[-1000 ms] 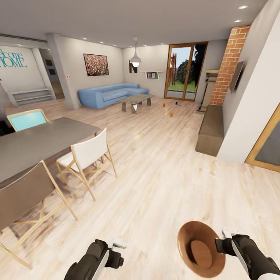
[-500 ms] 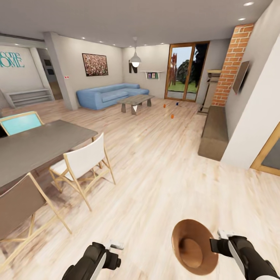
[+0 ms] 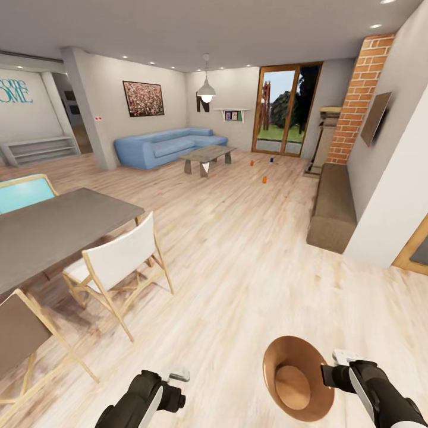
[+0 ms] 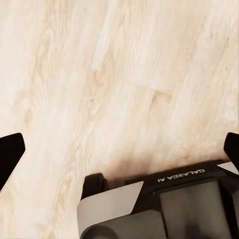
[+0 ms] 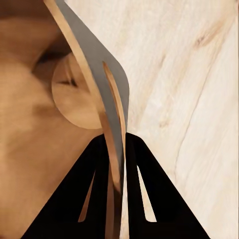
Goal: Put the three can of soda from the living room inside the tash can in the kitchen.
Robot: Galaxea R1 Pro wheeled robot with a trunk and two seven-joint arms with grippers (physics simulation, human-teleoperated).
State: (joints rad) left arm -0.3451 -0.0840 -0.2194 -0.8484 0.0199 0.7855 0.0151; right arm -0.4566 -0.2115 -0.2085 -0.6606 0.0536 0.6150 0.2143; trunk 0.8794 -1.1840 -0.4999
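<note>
We find the right gripper (image 3: 334, 367) clamped on the rim of the tash can (image 3: 297, 378), which it holds low at the near right, tilted so that its mouth faces the head camera. The right wrist view adds what the head view lacks: both black fingers (image 5: 89, 199) pinch the thin wall of the tash can (image 5: 40, 99), one inside and one outside, with the round bottom visible within.

The left gripper (image 3: 178, 380) hangs at the near left above the wood floor (image 3: 249, 255). In the left wrist view its dark fingertips (image 4: 10, 154) stand wide apart at opposite edges, with nothing but planks between them.

Only from the head do we see the cans: an orange can (image 3: 264, 178), a second orange can (image 3: 252, 162) and a dark blue can (image 3: 271, 159) stand on the far floor, right of the coffee table (image 3: 206, 156) and before the glass doors (image 3: 285, 113). The blue sofa (image 3: 160, 145) lies far left, the brick chimney (image 3: 359, 89) far right, the dining table (image 3: 53, 229) and white chair (image 3: 119, 261) near left
</note>
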